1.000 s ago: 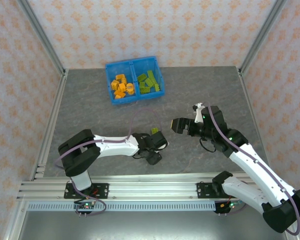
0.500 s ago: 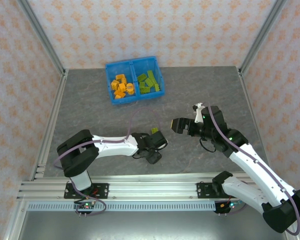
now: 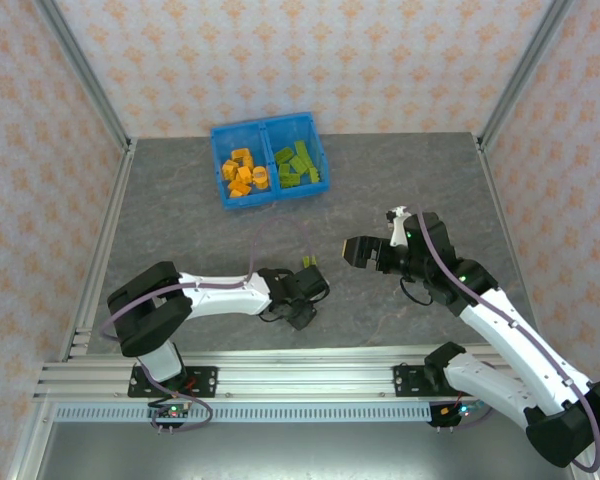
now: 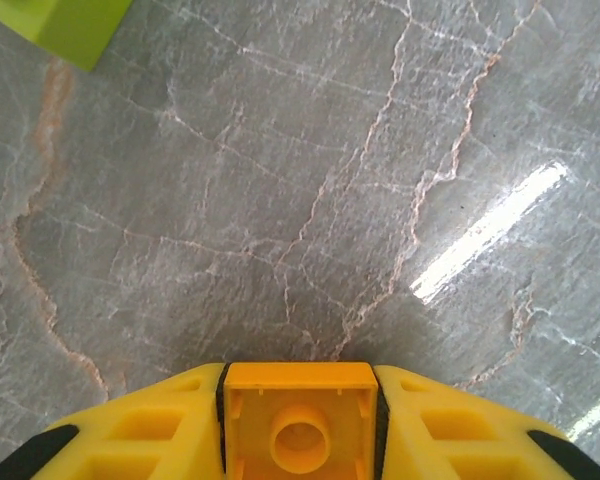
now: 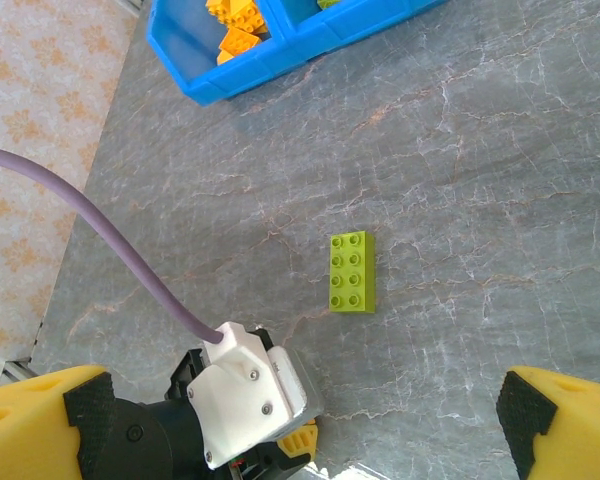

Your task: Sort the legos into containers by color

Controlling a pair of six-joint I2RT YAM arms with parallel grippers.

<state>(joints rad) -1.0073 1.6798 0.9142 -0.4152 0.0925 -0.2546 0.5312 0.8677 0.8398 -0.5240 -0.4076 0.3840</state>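
Note:
A small orange lego [image 4: 300,420] sits between the yellow fingers of my left gripper [image 3: 302,293], hollow underside facing the camera; both fingers touch it, so the gripper is shut on it, low over the grey table. Just beyond it lies a lime green lego [image 3: 308,262], flat with studs up [image 5: 351,272]; its corner shows in the left wrist view [image 4: 65,25]. My right gripper [image 3: 352,250] hovers to the right, wide open, its fingers [image 5: 50,420] apart with nothing between them. The blue bin [image 3: 265,124] at the back holds several orange legos [image 3: 242,170] in its left container and green ones [image 3: 298,165] in its right.
The left arm's white wrist housing [image 5: 245,390] and purple cable [image 5: 100,240] lie below the right gripper. Metal frame posts and patterned walls close in the table on three sides. The aluminium rail [image 3: 280,380] runs along the near edge.
My left gripper has shifted slightly left and toward the near edge, away from the green lego, and its fingers have shut on the orange lego. The right arm has stayed still.

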